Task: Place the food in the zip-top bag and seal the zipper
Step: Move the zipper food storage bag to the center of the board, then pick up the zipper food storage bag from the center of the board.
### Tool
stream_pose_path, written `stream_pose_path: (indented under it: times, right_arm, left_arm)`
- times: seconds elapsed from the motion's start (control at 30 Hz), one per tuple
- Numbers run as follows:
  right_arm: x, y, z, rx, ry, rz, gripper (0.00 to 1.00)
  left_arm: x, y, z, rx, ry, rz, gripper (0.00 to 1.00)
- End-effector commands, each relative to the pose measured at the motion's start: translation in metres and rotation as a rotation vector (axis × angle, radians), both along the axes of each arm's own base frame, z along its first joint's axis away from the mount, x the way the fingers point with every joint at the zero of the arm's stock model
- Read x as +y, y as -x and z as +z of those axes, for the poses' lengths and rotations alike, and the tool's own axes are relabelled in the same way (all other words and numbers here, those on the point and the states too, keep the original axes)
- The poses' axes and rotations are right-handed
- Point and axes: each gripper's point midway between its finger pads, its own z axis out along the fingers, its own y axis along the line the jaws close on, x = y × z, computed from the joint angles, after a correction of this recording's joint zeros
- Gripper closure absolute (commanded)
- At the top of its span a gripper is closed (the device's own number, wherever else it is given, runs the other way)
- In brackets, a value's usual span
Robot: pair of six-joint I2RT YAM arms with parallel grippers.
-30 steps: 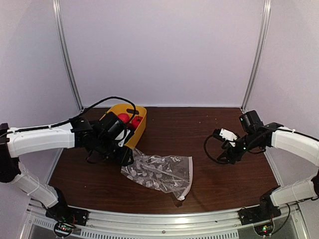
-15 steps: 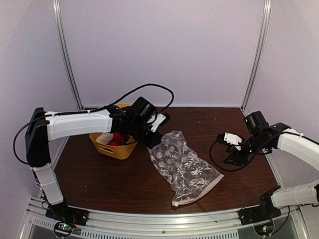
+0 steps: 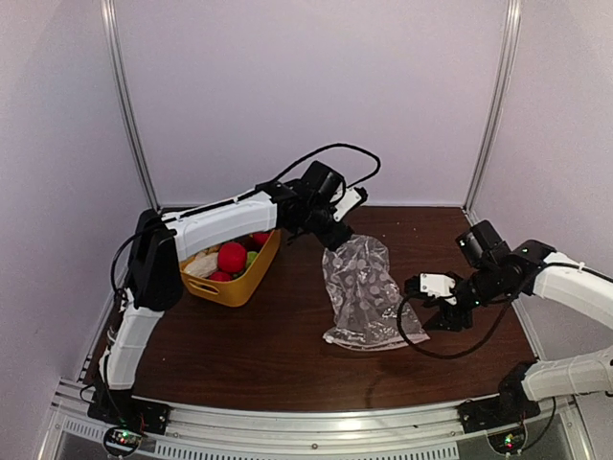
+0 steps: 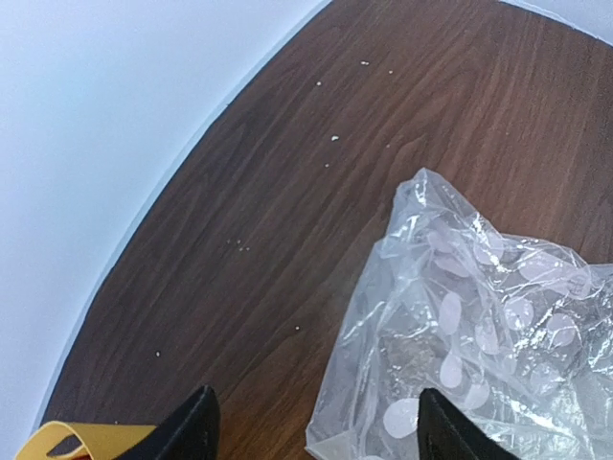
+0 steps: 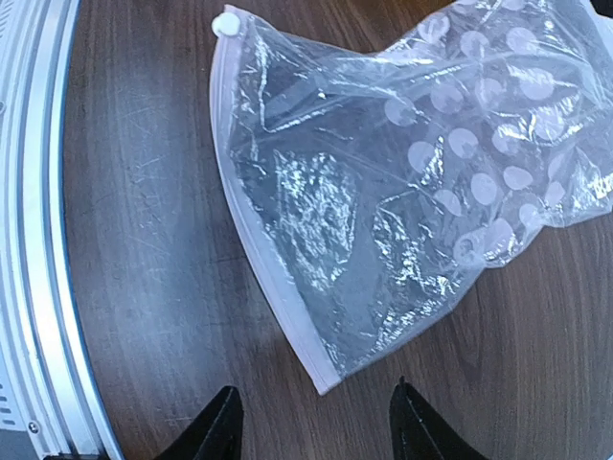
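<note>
Hovering with jaws apart and empty, the right gripper [image 5: 313, 402] sits just beside the zipper [image 5: 247, 240] at the near end of the zip-top bag [image 5: 383, 172]. The bag's long axis runs near-to-far on the worktop [image 3: 287, 355]. At its far end the left gripper [image 4: 314, 398] is released. The bag has swung straighter than half a second ago, and the food [image 3: 231, 257] waits in the yellow tub [image 3: 230, 290].

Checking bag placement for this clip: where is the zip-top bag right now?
In the top view, the zip-top bag lies mid-table, right of the yellow tub, between the left tool and the right tool.
</note>
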Motion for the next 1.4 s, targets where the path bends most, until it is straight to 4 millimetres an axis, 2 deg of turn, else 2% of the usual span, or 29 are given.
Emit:
stream_pose_path:
  times: [0.0, 0.07, 0.13, 0.23, 0.37, 0.4, 0.63, 0.77, 0.83, 1.0, 1.07, 1.23, 1.37]
  right_arm:
    - [0.018, -0.004, -0.012, -0.052, 0.032, 0.041, 0.45]
    - [0.027, -0.004, -0.022, -0.064, 0.057, 0.071, 0.44]
    - [0.035, -0.003, -0.029, -0.072, 0.078, 0.097, 0.44]
    - [0.042, 0.001, -0.038, -0.069, 0.098, 0.130, 0.44]
    - [0.050, 0.006, -0.052, -0.105, 0.146, 0.169, 0.44]
    - [0.052, 0.005, -0.055, -0.108, 0.158, 0.173, 0.44]
    - [0.060, -0.006, -0.074, -0.123, 0.241, 0.164, 0.53]
    - [0.061, -0.019, -0.076, -0.168, 0.266, 0.118, 0.63]
    - [0.060, -0.026, -0.076, -0.193, 0.276, 0.087, 0.72]
    - [0.064, -0.046, -0.056, -0.243, 0.260, 0.006, 1.00]
    - [0.072, -0.062, -0.033, -0.242, 0.210, -0.040, 1.00]
    - [0.095, -0.094, 0.011, -0.088, 0.010, -0.175, 1.00]
    - [0.108, -0.118, 0.032, -0.049, -0.091, -0.302, 1.00]
  left_arm:
    - [0.023, 0.001, 0.070, -0.037, 0.115, 0.129, 0.24]
    - [0.040, 0.018, 0.094, -0.003, 0.195, 0.179, 0.23]
    - [0.055, 0.041, 0.109, 0.014, 0.270, 0.193, 0.22]
    - [0.077, 0.076, 0.118, 0.020, 0.352, 0.200, 0.23]
    - [0.102, 0.104, 0.112, 0.083, 0.412, 0.235, 0.26]
    - [0.107, 0.109, 0.104, 0.098, 0.409, 0.247, 0.27]
    - [0.123, 0.126, 0.089, 0.146, 0.454, 0.270, 0.29]
    - [0.127, 0.128, 0.074, 0.161, 0.452, 0.288, 0.30]
    - [0.128, 0.129, 0.066, 0.173, 0.452, 0.301, 0.31]
    - [0.130, 0.132, 0.054, 0.209, 0.501, 0.333, 0.29]
    - [0.130, 0.131, 0.056, 0.219, 0.566, 0.358, 0.27]
    - [0.133, 0.120, 0.067, 0.198, 0.697, 0.439, 0.26]
    - [0.127, 0.114, 0.071, 0.213, 0.778, 0.475, 0.27]
